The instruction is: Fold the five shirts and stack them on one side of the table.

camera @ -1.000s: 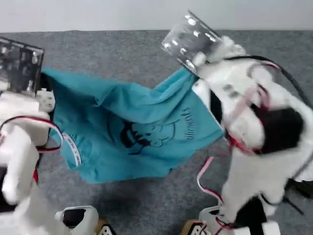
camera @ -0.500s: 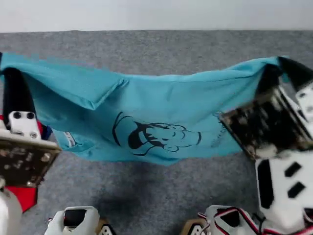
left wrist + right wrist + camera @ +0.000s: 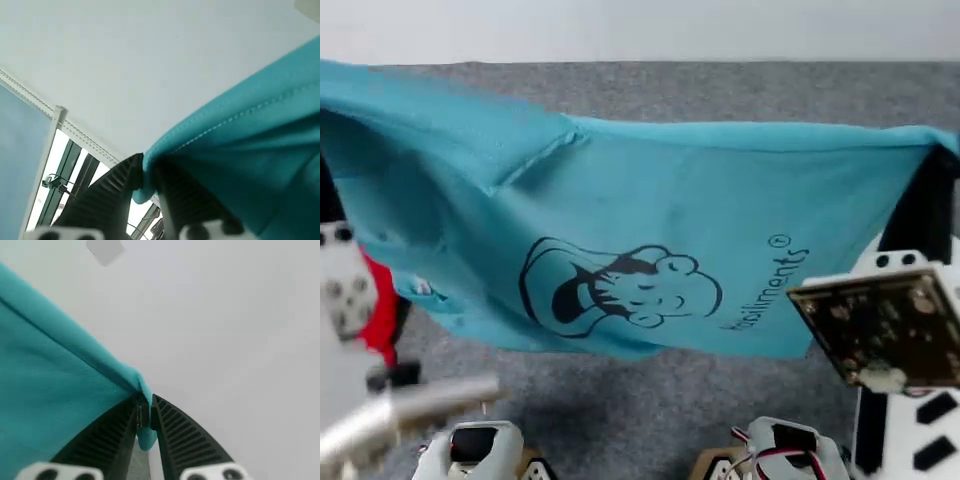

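Observation:
A teal shirt with a dark cartoon print hangs spread wide above the grey table, held up at both top corners. My left gripper is shut on one corner of the teal shirt, its black fingers pinching the hem. My right gripper is shut on the other corner of the shirt, with a small tip of cloth poking between the fingers. In the high view one arm stands at the right under the shirt's corner and another arm at the left.
Grey carpeted table surface lies beneath the hanging shirt. Two arm bases sit at the near edge. A pale wall runs behind the table. The wrist views look up at a ceiling and a window.
Both arms have lifted and pulled apart, so the crumpled shirt is now stretched flat, raised higher and closer to the high camera.

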